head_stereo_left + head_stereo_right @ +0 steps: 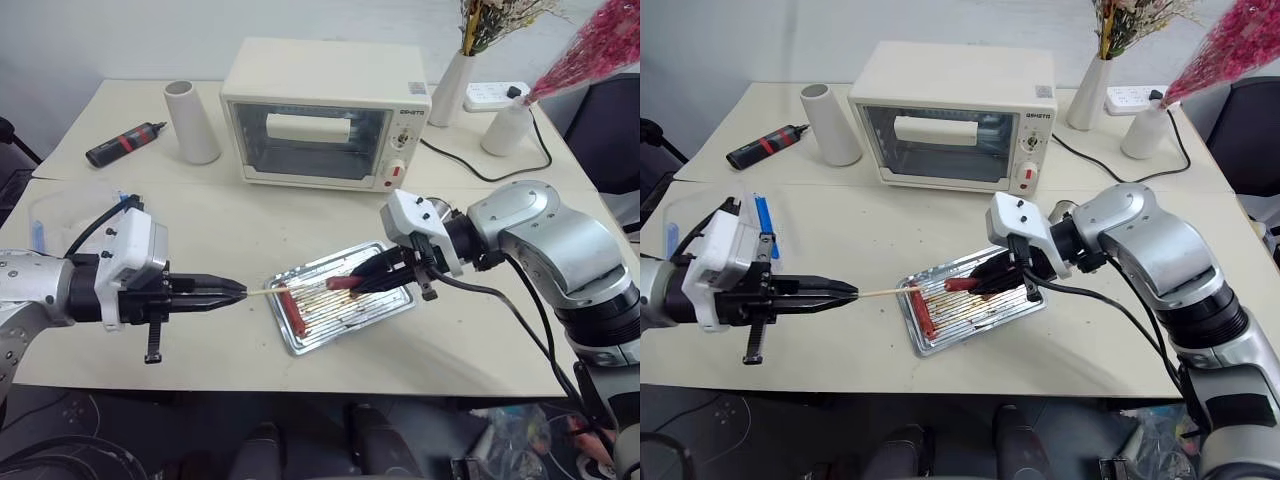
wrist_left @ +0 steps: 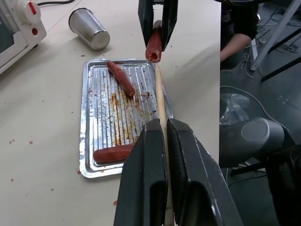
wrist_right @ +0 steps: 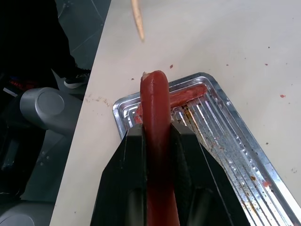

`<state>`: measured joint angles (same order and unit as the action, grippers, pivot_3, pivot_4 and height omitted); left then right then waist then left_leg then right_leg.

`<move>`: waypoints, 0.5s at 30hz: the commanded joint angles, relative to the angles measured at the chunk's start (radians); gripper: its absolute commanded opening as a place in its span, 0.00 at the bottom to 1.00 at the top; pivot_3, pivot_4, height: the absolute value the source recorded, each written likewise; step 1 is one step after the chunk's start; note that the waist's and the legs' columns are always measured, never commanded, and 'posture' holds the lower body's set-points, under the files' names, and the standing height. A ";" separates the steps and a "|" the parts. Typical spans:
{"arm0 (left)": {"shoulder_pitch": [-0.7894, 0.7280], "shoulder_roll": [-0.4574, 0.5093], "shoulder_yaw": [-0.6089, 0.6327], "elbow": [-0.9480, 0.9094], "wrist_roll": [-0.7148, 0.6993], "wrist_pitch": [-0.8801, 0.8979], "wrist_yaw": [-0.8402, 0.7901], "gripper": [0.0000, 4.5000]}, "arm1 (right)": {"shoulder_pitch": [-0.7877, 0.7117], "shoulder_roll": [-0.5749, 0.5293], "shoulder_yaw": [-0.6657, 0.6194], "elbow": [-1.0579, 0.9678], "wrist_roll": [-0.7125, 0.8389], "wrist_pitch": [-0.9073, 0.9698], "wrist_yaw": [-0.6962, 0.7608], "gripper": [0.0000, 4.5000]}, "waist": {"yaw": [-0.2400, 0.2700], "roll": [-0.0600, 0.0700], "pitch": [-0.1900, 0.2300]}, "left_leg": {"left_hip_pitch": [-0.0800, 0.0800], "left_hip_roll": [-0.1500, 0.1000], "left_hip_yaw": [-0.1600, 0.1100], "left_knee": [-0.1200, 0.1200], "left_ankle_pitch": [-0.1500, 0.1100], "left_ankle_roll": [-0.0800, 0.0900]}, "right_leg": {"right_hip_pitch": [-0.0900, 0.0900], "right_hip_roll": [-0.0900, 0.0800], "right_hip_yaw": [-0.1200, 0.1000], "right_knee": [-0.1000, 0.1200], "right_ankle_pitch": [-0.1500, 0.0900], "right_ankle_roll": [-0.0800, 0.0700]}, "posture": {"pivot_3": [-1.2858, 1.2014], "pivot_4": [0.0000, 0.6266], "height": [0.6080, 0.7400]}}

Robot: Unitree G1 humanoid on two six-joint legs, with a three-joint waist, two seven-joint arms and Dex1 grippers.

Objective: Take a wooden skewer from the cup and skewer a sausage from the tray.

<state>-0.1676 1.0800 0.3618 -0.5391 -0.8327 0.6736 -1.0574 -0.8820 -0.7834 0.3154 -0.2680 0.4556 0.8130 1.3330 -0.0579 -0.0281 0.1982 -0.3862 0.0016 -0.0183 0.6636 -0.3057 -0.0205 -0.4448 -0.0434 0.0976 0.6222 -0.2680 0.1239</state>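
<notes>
Left wrist view: left gripper [image 2: 165, 141] clamps wooden skewer [image 2: 160, 99], rear end hidden between fingers. Right gripper [image 3: 157, 136] grips sausage [image 3: 157, 117] above tray [image 3: 244, 155], skewer tip just short of it.

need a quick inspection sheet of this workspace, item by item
surface: pale table, red specks near the tray
job's things: skewer held level, its tip short of the held sausage; two more sausages in the tray; cup lying on its side beyond the tray
clutter: toaster oven, white cylinder, black and red tool, two white vases, clear box with blue clips
grippers: left gripper shut on the skewer; right gripper shut on the sausage, above the tray
cables: black cord from the oven to a power strip
surroundings: white wall behind; a person's arm past the table edge
</notes>
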 commanded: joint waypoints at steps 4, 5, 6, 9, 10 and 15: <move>-0.050 -0.011 -0.037 -0.007 0.012 -0.025 -0.001 0.00 | -0.017 -0.002 -0.041 -0.046 0.033 0.021 -0.015 0.14 | 0.000 0.000 0.000 | 0.000 0.000 0.000 0.000 0.000 0.000 | 0.000 0.000 0.000 0.000 0.000 0.000 | 0.52 0.24 1.00; -0.057 -0.015 -0.045 -0.008 0.013 -0.025 0.000 0.00 | -0.018 0.000 -0.042 -0.049 0.035 0.024 -0.019 0.14 | 0.001 0.000 0.000 | 0.000 0.000 0.000 0.000 0.000 0.000 | 0.000 0.000 0.000 0.000 0.000 0.000 | 0.52 0.24 1.00; -0.063 -0.018 -0.051 -0.008 0.015 -0.026 0.000 0.00 | -0.018 0.002 -0.042 -0.051 0.038 0.027 -0.022 0.14 | 0.001 0.000 0.000 | 0.000 0.000 0.000 0.000 0.000 0.000 | 0.000 0.000 0.000 0.000 0.000 0.000 | 0.52 0.24 1.00; -0.085 -0.026 -0.072 -0.004 0.022 -0.029 0.005 0.00 | -0.018 0.007 -0.042 -0.060 0.047 0.034 -0.033 0.14 | 0.000 0.000 0.000 | 0.000 0.000 0.000 0.000 0.000 0.000 | 0.000 0.000 0.000 0.001 0.000 0.000 | 0.52 0.24 1.00; -0.090 -0.029 -0.076 -0.003 0.023 -0.029 0.006 0.00 | -0.018 0.009 -0.042 -0.064 0.051 0.035 -0.035 0.14 | 0.000 0.000 0.000 | 0.000 0.000 0.000 0.000 0.000 0.000 | 0.000 0.000 0.000 0.001 0.000 0.000 | 0.52 0.24 1.00; -0.106 -0.036 -0.090 0.003 0.030 -0.030 0.006 0.00 | -0.017 0.011 -0.043 -0.078 0.067 0.045 -0.047 0.14 | 0.001 0.000 0.000 | 0.000 0.000 0.000 0.001 0.000 0.000 | 0.000 0.000 0.000 0.001 0.000 0.000 | 0.52 0.24 1.00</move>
<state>-0.2609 1.0416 0.2631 -0.5357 -0.8132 0.6606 -1.0552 -0.8821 -0.7752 0.3079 -0.3108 0.5007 0.8553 1.2895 -0.0574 -0.0282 0.1982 -0.3862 0.0014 -0.0183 0.6641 -0.3057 -0.0205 -0.4448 -0.0433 0.0977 0.6232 -0.2679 0.1240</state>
